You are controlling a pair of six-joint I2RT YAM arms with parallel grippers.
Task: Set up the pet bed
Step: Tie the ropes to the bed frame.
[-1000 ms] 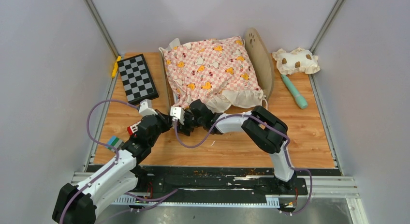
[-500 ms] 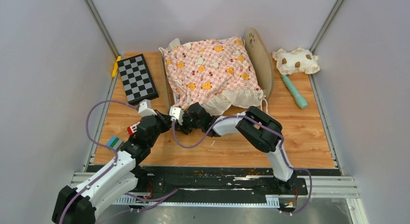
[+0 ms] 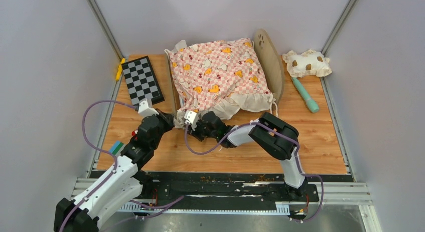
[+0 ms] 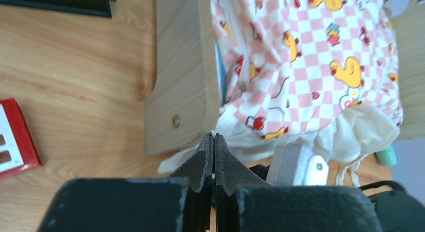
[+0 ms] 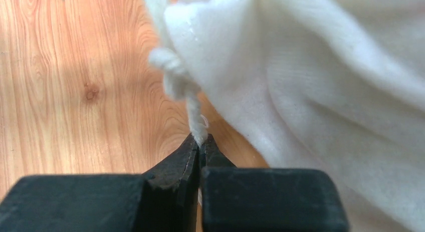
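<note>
Where the pet bed (image 3: 269, 59) lies: upper centre of the overhead view on the table (image 3: 310, 137), headboard to the right, pink checkered cushion (image 3: 218, 71) piled on it.
Right pincer (image 5: 200, 142): closed tight on the cream cord (image 5: 192, 106) hanging from the cushion's ruffle.
Left pincer (image 4: 213, 142): shut, holding the end of a thin cream cord, tips at the footboard's (image 4: 180, 81) lower corner.
Step in hand: we judge this a cord pull to square the cushion; draw slowly and low, lest the thin cord slip.

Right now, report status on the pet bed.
Left gripper shut beside pet bed. Right gripper shut on tie cord. Pink checkered cushion lies on bed.
</note>
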